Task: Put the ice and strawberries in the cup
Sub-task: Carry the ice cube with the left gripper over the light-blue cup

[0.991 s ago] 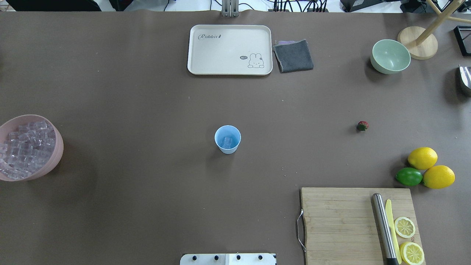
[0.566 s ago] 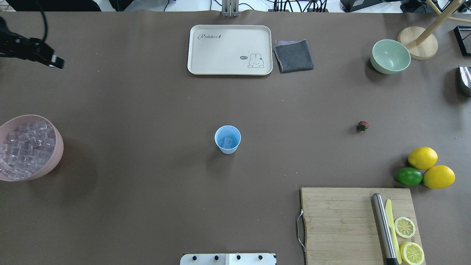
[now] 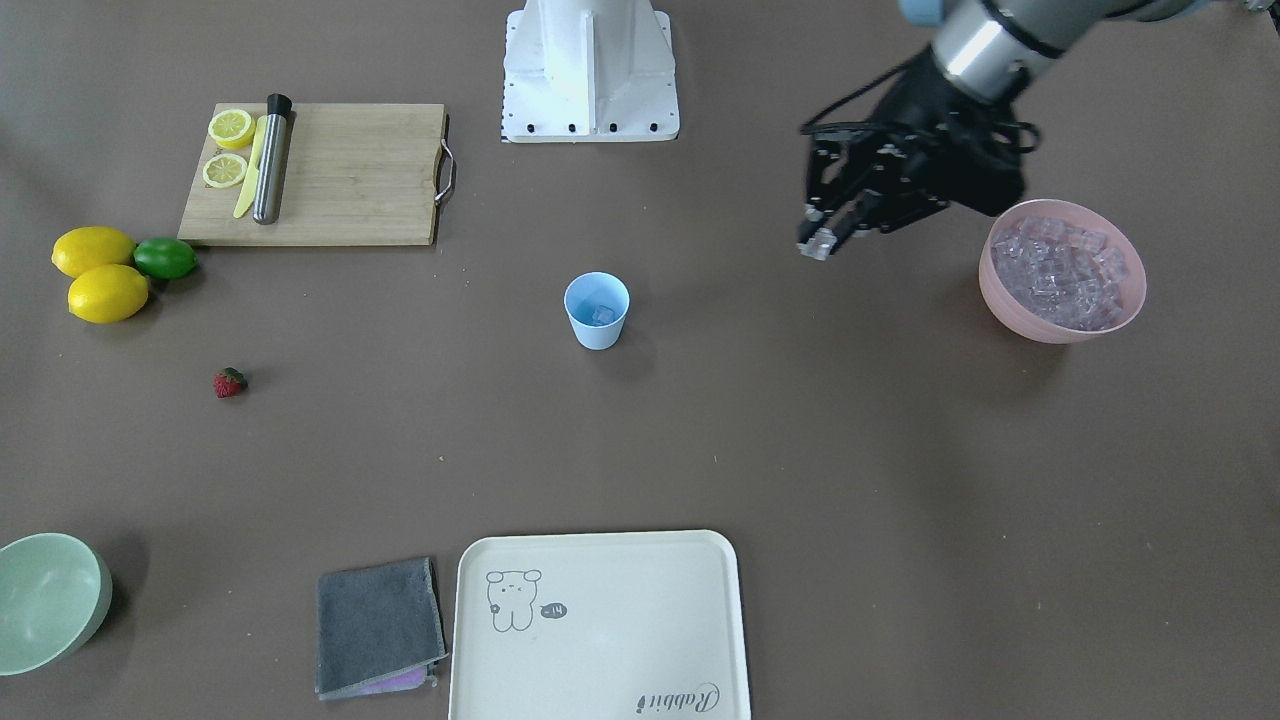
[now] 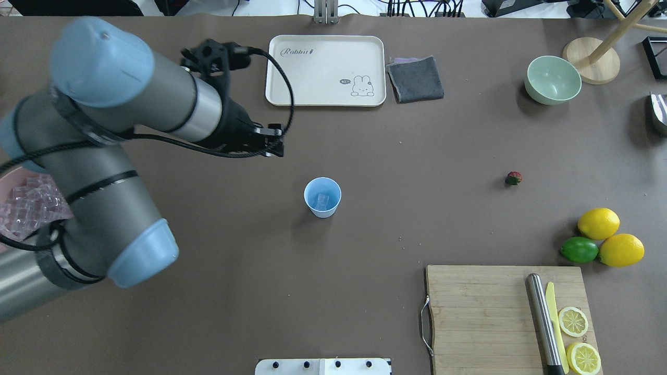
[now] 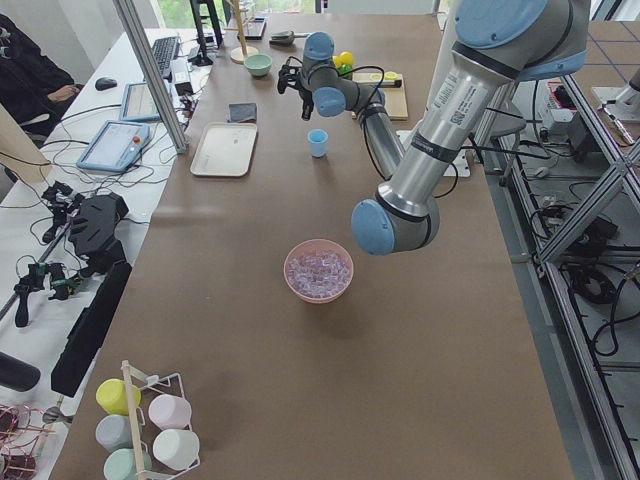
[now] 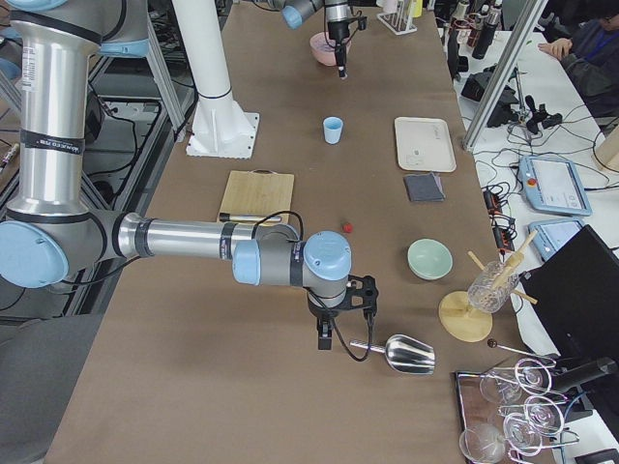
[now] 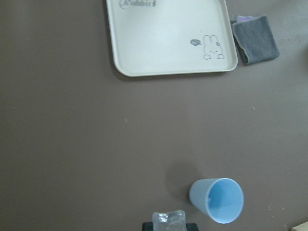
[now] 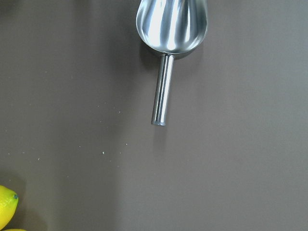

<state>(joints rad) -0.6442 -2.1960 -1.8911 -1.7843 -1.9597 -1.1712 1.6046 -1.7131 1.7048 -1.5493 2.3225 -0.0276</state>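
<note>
The light blue cup stands mid-table with one ice cube in it. It also shows in the front view and the left wrist view. My left gripper is shut on a clear ice cube and hangs above the table, left of and beyond the cup in the overhead view. The pink bowl of ice cubes sits at the robot's left. The red strawberry lies to the cup's right. My right gripper hovers near a metal scoop; I cannot tell whether it is open or shut.
A cream tray and a grey cloth lie beyond the cup. A pale green bowl, two lemons and a lime are at the right. A cutting board holds a knife and lemon slices. The metal scoop lies below the right wrist.
My left arm has swung in from the far left edge to a spot above the table near the cup, carrying an ice cube. Nothing on the table has moved.
</note>
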